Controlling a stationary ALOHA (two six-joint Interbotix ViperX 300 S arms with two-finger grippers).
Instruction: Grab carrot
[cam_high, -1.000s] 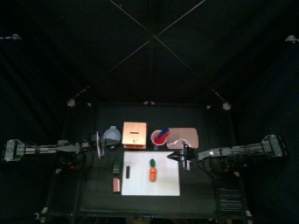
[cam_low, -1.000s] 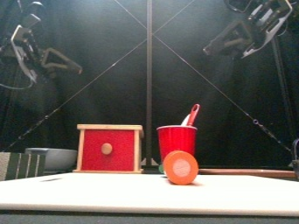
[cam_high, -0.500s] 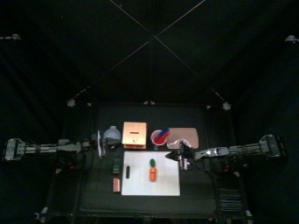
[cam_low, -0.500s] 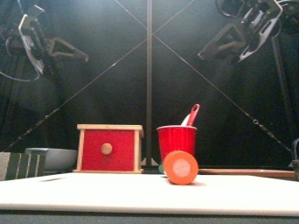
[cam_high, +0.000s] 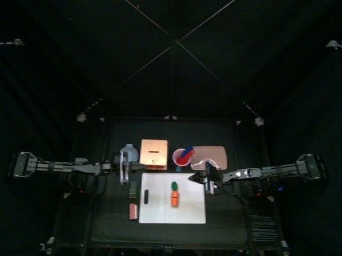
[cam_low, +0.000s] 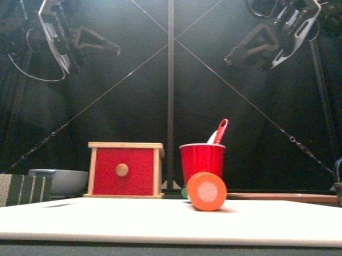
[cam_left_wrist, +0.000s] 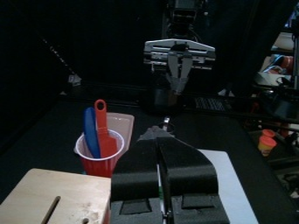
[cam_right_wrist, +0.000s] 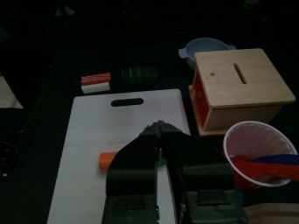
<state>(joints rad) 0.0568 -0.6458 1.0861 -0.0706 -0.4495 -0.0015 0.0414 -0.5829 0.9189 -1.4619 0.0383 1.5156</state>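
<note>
I had the carrot lying on the white cutting board near the front middle of the counter, its length running near to far. From the front camera I saw it end-on as an orange disc, untouched by either arm.

My right end effector hung just off the board's far right corner, above the counter and not in contact with anything. In its wrist camera the two jaws stood nearly together with nothing between them, and a bit of the carrot showed beside them on the board.

My left end effector sat over the left side of the counter, by the wooden box. Its wrist camera showed the jaws drawn close together, empty.

Behind the board I could see the wooden box with a red front and, to its right, the red cup with utensils standing in it. A short red-and-white striped block and a dark green striped block lay left of the board. Further left at the counter's edge stood a pale blue bowl.
</note>
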